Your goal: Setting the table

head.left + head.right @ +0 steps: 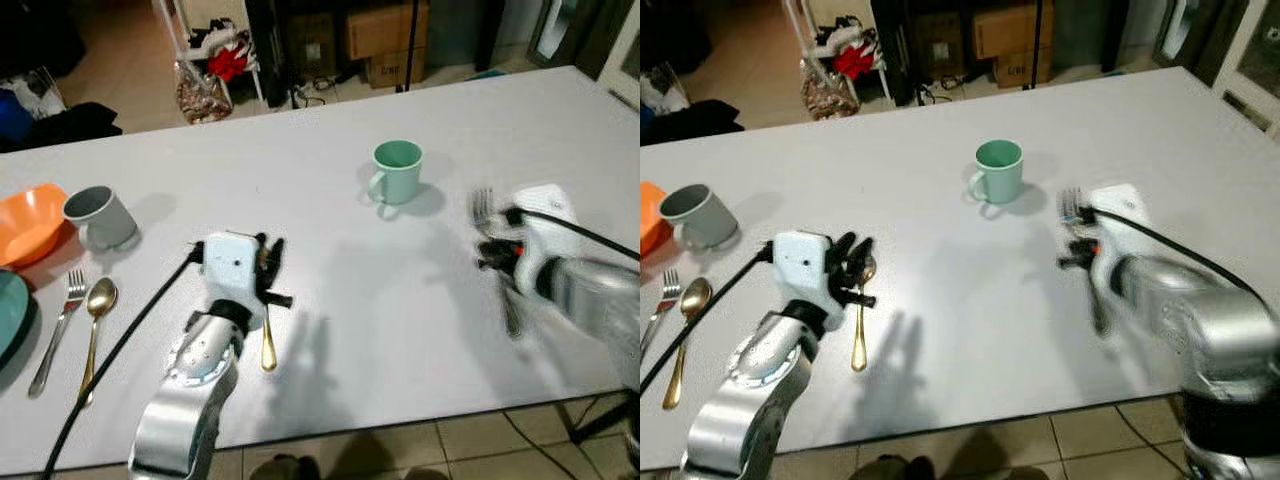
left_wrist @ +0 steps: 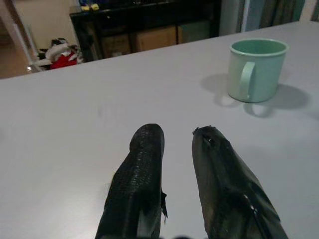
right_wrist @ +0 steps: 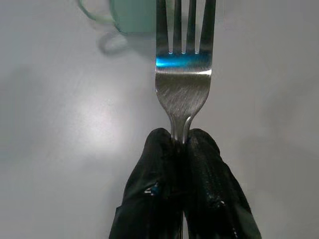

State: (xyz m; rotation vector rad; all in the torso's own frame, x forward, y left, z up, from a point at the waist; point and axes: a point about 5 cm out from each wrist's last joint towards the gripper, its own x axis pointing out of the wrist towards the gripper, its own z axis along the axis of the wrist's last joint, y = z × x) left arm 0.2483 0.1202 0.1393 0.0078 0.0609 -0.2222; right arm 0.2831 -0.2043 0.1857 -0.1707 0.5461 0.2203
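At the far left of the pale grey surface (image 1: pixel 300 190) I see part of a teal plate (image 1: pixel 10 315) at the edge, with an orange bowl (image 1: pixel 25 222) behind it and a grey mug (image 1: pixel 100 217) just beside the bowl. In front of the mug lie a silver fork (image 1: pixel 58 330) and a gold spoon (image 1: pixel 95 325), side by side and nearly parallel, handles toward me.

My left pincer (image 1: pixel 268 270) hovers low over the surface near the front edge, its two black fingers (image 2: pixel 142 174) slightly apart and holding nothing. A second gold spoon (image 1: pixel 268 345) lies flat directly beneath it, handle pointing toward me; the fingers do not touch it.

Further along, near the middle of the surface and well apart from both arms, stands a mint-green mug (image 1: pixel 397 170), upright, with its handle turned toward the left.

My right pincer (image 3: pixel 182 149) is clamped on the neck of a second silver fork (image 3: pixel 184 74), the fingers pressed together just below the head. The tines point away from the wrist, toward the green mug, and the handle trails back under the arm toward the front edge. In the head views this arm is blurred, but the fork is lifted off the surface.

Behind the surface are cardboard boxes (image 1: pixel 385 35) and a rack with a red item (image 1: pixel 228 60) on the floor
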